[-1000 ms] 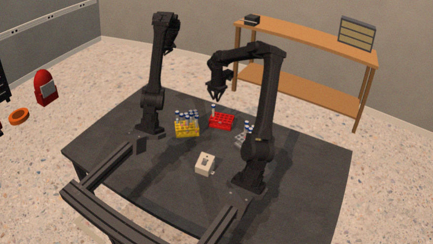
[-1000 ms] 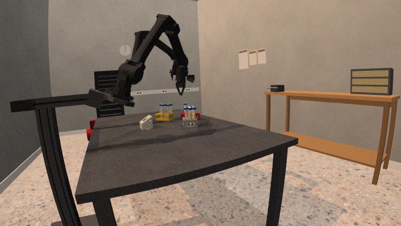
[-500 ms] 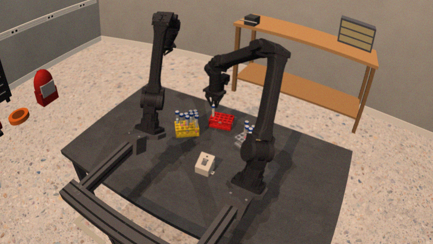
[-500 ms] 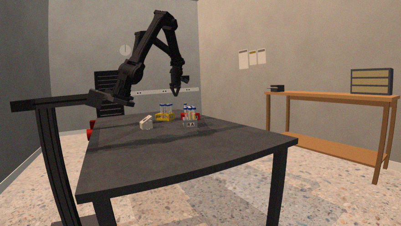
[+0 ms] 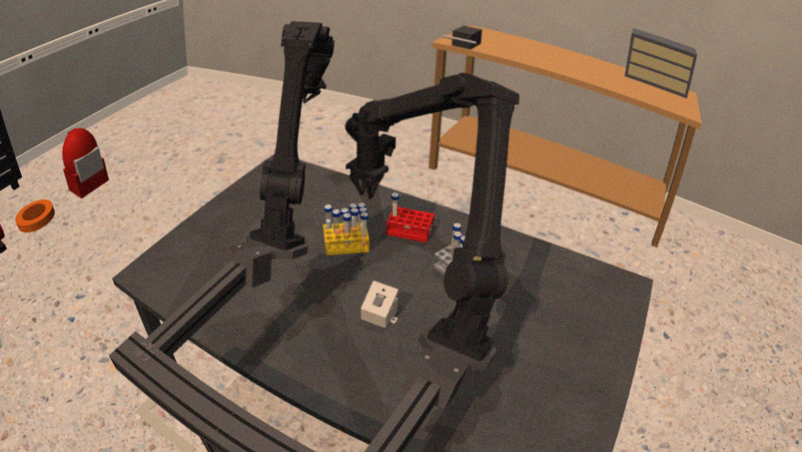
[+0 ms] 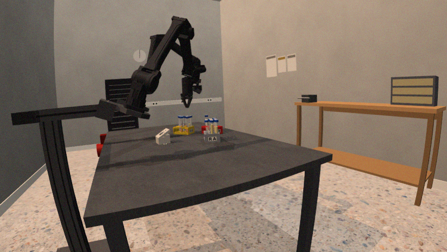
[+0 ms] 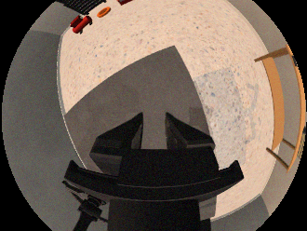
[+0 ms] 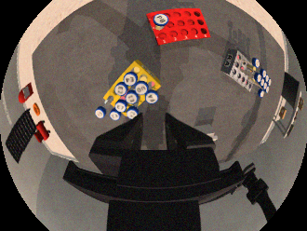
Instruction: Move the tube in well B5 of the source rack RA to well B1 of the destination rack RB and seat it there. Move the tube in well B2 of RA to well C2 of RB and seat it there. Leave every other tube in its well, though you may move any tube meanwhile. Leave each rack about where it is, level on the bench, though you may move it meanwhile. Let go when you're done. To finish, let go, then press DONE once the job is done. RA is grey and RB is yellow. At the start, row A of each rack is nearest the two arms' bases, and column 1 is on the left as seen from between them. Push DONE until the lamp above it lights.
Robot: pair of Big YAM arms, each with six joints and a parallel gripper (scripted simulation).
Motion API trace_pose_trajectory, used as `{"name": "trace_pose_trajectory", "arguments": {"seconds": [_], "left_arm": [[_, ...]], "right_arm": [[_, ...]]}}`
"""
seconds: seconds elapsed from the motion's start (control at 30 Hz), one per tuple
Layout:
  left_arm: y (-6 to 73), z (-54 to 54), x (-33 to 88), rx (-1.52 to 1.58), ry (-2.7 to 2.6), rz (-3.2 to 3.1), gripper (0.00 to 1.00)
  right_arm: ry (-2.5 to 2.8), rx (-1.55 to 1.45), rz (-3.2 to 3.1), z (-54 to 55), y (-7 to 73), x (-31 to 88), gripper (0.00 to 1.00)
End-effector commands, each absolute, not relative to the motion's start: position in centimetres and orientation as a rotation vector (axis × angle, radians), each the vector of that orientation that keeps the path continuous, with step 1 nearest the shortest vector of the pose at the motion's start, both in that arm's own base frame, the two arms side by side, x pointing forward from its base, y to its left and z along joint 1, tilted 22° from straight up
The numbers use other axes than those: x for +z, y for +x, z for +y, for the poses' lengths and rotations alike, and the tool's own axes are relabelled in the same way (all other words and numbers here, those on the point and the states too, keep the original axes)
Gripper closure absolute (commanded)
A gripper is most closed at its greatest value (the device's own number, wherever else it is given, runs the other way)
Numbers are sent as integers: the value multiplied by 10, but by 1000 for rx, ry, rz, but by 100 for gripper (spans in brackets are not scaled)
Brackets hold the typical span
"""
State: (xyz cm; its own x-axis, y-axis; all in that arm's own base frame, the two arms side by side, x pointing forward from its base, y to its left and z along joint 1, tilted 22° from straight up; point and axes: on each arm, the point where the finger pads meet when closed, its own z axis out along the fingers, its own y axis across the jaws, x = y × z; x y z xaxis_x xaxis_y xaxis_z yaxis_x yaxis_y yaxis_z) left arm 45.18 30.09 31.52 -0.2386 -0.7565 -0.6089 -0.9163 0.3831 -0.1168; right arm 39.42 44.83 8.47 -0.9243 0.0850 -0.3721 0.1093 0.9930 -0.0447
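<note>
Both pairs of jaws are part open, holding nothing. The left gripper (image 5: 312, 96) (image 7: 154, 116) is raised well off the racks, which leaves the work side free for the other arm. RB (image 5: 346, 250) (image 6: 183, 132) (image 8: 140, 66) comes next, crowded with upright tubes; entry from above looks safest, since neighbouring caps leave little finger room. The right gripper (image 5: 367, 193) (image 6: 187, 105) (image 8: 153, 116) hangs above the bench, fingers down, narrowed probably to slip between caps. The DONE box (image 5: 373, 311) (image 6: 163, 139) sits nearer the bases, apart from the racks, with room for a press. The red rack (image 5: 412, 232) (image 8: 152, 22) has one tube (image 5: 395, 204) (image 8: 161, 19) upright in the middle well of an end row, perhaps parked; its open sides make it easy to grip. At right, RA (image 5: 439, 263) (image 6: 213, 138) (image 8: 229, 61) bears clustered tubes, partly behind the right arm from the top. Whether the B5 and B2 tubes are among them cannot be told.

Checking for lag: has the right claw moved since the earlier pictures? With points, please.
Yes. In the top view, the right claw (image 5: 364, 193) (image 6: 187, 106) (image 8: 153, 116) has shifted from the red rack (image 5: 408, 231) (image 6: 203, 128) (image 8: 179, 39) toward the yellow rack (image 5: 332, 245) (image 6: 187, 133) (image 8: 150, 75).
</note>
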Motion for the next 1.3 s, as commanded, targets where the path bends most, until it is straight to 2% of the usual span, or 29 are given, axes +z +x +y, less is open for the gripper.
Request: {"name": "trace_pose_trajectory", "arguments": {"seconds": [0.0, 0.73, 0.93, 1.27], "left_arm": [[456, 304, 335, 345, -1418, 2022, 70], [456, 304, 335, 345, -1418, 2022, 70], [456, 304, 335, 345, -1418, 2022, 70], [456, 304, 335, 345, -1418, 2022, 70]], "right_arm": [[166, -48, 2740, 478, 394, 99, 70], [175, -46, 2742, 559, 357, 77, 70], [221, 7, 2721, 548, 374, 109, 70], [180, -68, 2748, 532, 369, 67, 70]]}}
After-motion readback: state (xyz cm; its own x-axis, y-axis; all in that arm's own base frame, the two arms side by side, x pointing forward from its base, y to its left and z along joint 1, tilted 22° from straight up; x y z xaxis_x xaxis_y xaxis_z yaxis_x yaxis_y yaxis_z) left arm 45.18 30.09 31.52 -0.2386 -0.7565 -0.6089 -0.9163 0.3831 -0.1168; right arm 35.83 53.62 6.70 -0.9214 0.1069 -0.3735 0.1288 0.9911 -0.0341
